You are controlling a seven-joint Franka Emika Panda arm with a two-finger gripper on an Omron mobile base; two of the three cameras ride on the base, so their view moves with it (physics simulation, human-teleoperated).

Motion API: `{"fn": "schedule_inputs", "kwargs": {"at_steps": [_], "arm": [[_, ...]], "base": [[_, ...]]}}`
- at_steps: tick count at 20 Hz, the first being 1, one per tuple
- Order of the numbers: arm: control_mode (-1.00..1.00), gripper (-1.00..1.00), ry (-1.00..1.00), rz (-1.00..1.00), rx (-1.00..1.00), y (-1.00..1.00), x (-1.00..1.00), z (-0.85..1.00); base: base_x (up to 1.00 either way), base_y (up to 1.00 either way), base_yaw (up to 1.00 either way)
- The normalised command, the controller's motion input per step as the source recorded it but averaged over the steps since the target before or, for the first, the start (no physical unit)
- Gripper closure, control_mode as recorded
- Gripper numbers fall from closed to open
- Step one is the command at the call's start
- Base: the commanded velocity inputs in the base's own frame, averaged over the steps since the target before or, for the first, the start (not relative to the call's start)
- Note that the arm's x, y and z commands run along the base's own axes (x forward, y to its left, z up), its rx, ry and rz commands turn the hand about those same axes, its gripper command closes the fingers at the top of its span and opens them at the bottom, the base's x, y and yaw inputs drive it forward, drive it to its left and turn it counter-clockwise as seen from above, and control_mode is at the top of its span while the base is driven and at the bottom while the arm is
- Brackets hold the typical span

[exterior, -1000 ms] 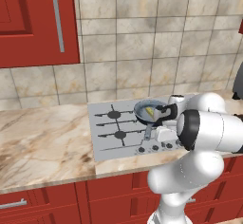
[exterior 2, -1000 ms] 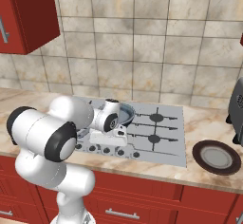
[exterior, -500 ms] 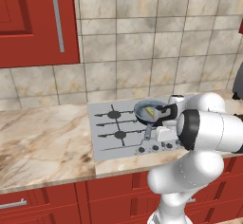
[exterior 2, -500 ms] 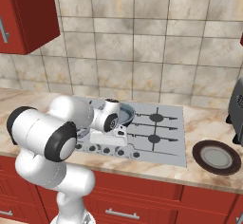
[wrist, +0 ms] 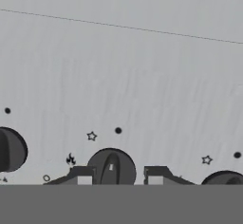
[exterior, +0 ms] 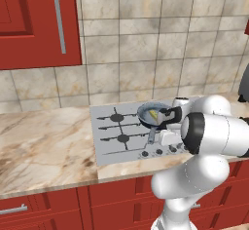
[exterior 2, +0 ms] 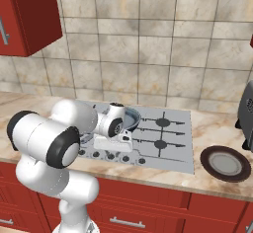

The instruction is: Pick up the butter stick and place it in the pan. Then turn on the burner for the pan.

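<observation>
The tool (wrist: 115, 176) is open over a round dark knob (wrist: 111, 168) at the front edge of the silver-grey cooktop (wrist: 142, 85), one fingertip on each side of it. Behind it, the small pale yellow butter stick (exterior: 153, 115) lies inside the round dark grey pan (exterior: 151, 116), which sits on a black burner at the cooktop's back. If this knob serves another burner, the pan stays cold; a loose pinch could slip when turned.

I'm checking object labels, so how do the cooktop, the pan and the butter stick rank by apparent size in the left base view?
Largest to smallest:
1. cooktop, the wide silver-grey panel.
2. pan, on a back burner, partly behind the arm.
3. butter stick, a small yellow piece inside the pan.
</observation>
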Motion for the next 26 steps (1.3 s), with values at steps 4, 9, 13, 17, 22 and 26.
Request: {"fn": "schedule_inputs", "kwargs": {"at_steps": [4,9,13,17,22,26], "arm": [[-1.0,1.0,0.0,0.0,0.0,0.0,0.0,0.0],[-1.0,1.0,0.0,0.0,0.0,0.0,0.0,0.0],[-1.0,1.0,0.0,0.0,0.0,0.0,0.0,0.0],[-1.0,1.0,0.0,0.01,0.0,0.0,0.0,0.0],[-1.0,1.0,0.0,0.07,0.0,0.0,0.0,-0.01],[-1.0,1.0,0.0,0.12,0.0,0.0,0.0,-0.02]], "base": [[0.0,0.0,0.0],[0.0,0.0,0.0],[0.0,0.0,0.0],[0.0,0.0,0.0],[0.0,0.0,0.0],[0.0,0.0,0.0]]}}
